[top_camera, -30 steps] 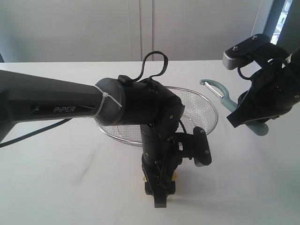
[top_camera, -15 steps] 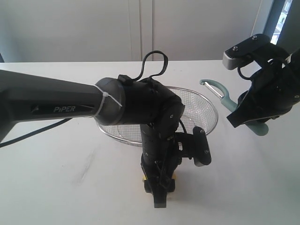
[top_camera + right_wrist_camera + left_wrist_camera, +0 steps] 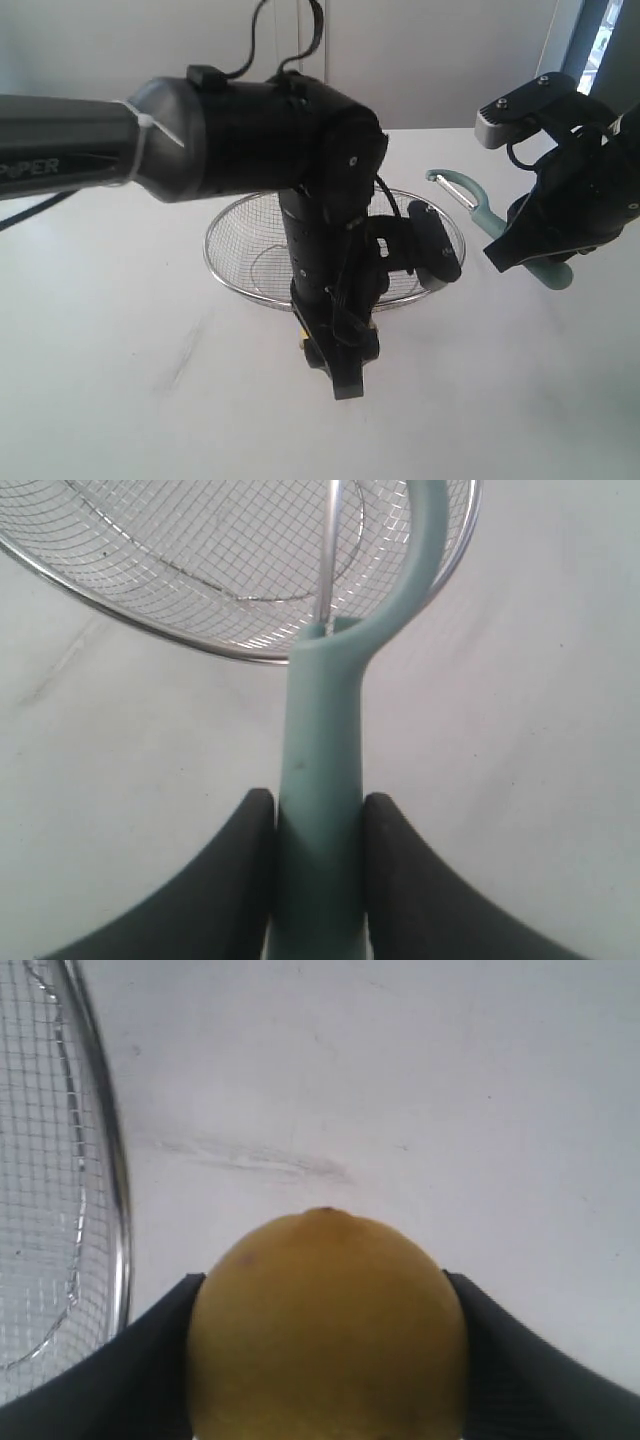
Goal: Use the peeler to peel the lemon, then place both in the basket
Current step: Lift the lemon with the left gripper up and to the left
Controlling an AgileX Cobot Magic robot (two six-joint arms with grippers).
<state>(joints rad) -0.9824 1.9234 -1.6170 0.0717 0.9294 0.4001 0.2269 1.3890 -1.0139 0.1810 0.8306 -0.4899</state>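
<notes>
Judging by how things lie, the step in hand is taken to be the approach to peeling, with no cut made yet: the rind of the lemon looks whole on the side that is shown. The lemon is held across its middle by the left gripper, a dark finger pressed to each flank and the nubby tip pointing outward. In the exterior view it is almost wholly hidden behind that gripper, at the near side of the basket and outside its rim. It hangs clear of the tabletop. The peeler is clasped by its teal handle in the right gripper, whose jaws are drawn in narrow on it. Its metal head is raised near the far right edge of the basket. No lemon or peeler is seen in the visible mesh. The two tools are well apart, with the basket partly between them. The next move is judged to call for the blade to be brought across to the lemon, or the lemon carried toward it, and for the hooked head to be turned so that its edge is laid flat on the rind. A firm hold on the fruit will be needed, since a round, smooth lemon could be rolled or pushed out of the fingers by the stroke.
</notes>
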